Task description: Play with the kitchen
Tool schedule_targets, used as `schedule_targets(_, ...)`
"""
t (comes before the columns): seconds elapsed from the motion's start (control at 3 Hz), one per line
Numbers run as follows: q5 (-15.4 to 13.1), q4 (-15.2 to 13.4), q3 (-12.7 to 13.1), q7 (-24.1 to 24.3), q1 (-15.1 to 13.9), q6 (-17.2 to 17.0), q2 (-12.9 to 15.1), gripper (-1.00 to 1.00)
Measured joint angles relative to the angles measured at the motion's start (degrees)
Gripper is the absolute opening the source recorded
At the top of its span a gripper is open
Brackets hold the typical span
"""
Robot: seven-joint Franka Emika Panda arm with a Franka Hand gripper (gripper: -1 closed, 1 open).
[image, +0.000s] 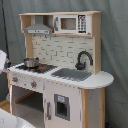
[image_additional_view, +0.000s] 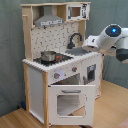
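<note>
The kitchen is a white and light-wood toy unit that shows in both exterior views. It has a black stovetop, a grey sink, a black faucet, a hood and a small microwave. In the second exterior view its oven door hangs open toward the front. My gripper hovers in front of the kitchen. A white piece of the arm shows at the first exterior view's left edge.
A small metal pot stands on the stovetop, also seen as the pot in the second exterior view. Knobs line the front panel. A grey curtain hangs behind. The floor is wooden.
</note>
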Motion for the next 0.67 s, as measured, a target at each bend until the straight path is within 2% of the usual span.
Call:
schedule_targets(0.33, 4.6, -1.5, -0.6, -2.6, -0.3, 0.1, 3.7, 1.00)
schedule_targets(0.67, 8.0, -2.4, -1.6, -4.7, -0.3, 1.3, 7.8, 1.00)
